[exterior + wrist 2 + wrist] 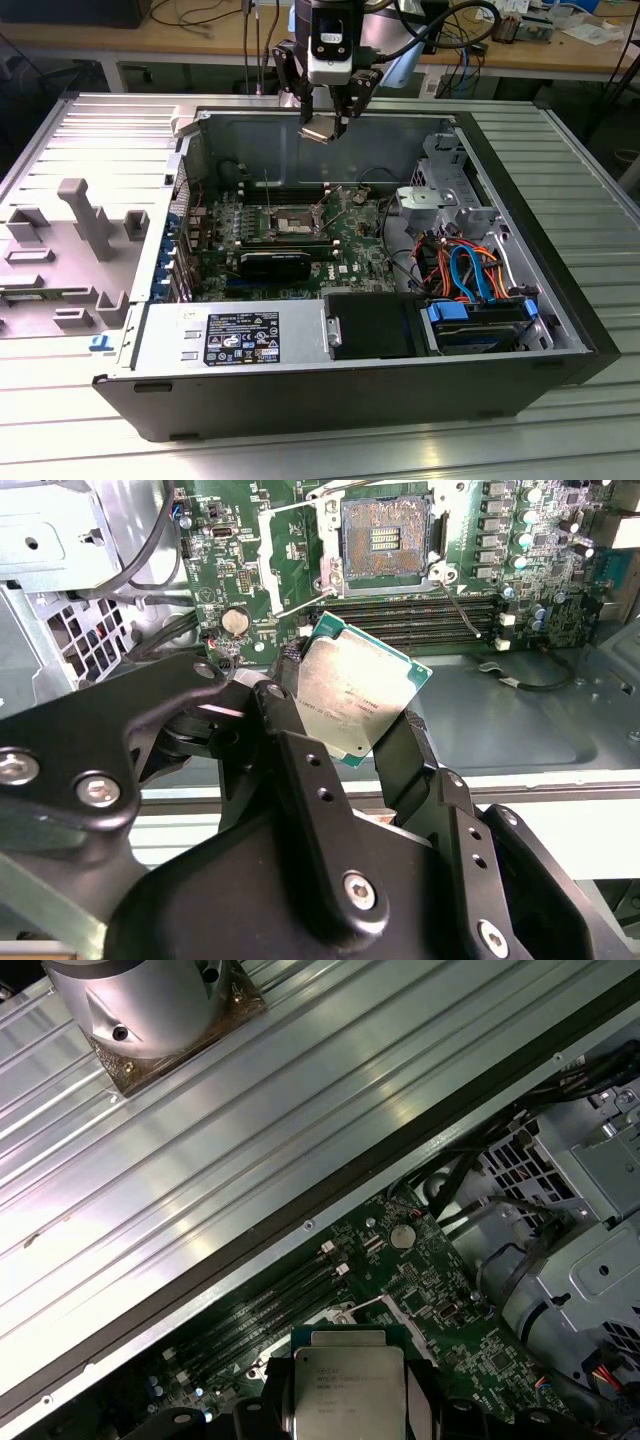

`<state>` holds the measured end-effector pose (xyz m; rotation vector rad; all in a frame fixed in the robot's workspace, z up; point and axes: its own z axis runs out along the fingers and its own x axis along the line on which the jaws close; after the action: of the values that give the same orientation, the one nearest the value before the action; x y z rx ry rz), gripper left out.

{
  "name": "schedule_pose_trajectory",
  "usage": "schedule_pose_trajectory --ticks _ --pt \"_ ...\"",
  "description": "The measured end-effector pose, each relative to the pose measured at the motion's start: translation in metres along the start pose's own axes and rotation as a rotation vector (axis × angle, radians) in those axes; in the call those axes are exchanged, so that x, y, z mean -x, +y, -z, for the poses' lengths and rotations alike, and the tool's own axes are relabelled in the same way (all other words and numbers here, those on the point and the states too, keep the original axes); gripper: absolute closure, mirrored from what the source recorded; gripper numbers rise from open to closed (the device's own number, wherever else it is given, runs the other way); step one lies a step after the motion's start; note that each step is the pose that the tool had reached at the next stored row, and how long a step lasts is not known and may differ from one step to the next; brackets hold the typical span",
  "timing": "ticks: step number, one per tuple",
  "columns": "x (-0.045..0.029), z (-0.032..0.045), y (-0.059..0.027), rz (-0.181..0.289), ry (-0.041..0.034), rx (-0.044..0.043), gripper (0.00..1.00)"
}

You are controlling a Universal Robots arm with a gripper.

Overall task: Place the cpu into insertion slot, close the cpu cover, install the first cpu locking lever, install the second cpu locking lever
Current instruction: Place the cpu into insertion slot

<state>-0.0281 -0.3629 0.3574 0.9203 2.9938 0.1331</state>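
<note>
Open case (300, 400) lies on its side on a ribbed metal table (560, 180). The gripper (326, 128) hangs above the case's far edge, jaws drawn narrow and clamped on the cpu (318, 131) by two opposite edges.

In the second wrist view the cpu (355, 700) sits tilted between the black fingers (405, 755). Its metal top faces the camera and a green rim shows along two edges. It is in the air, well apart from the board (355, 245), touching only the fingers.

The socket (290, 222) is near the board's middle, uncovered. In the second wrist view the socket (385, 535) shows bare contacts. The cover (267, 550) stands swung up at one side of it. Memory slots (420, 615) run just beside the socket, toward the case's far edge.

In the first wrist view the cpu (348, 1385) hangs over the board.
</note>
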Motion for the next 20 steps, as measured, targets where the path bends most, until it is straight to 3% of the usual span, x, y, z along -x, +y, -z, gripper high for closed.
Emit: schedule_pose_trajectory --ticks 4,11,20 --pt "0.0 0.0 -0.0001 0.0 0.0 0.0 0.46" --pt "0.0003 -0.0013 -0.0005 -0.068 -0.0068 -0.0005 0.46" --pt "0.0006 -0.0021 -0.0009 -0.122 -0.0119 -0.0004 0.46"
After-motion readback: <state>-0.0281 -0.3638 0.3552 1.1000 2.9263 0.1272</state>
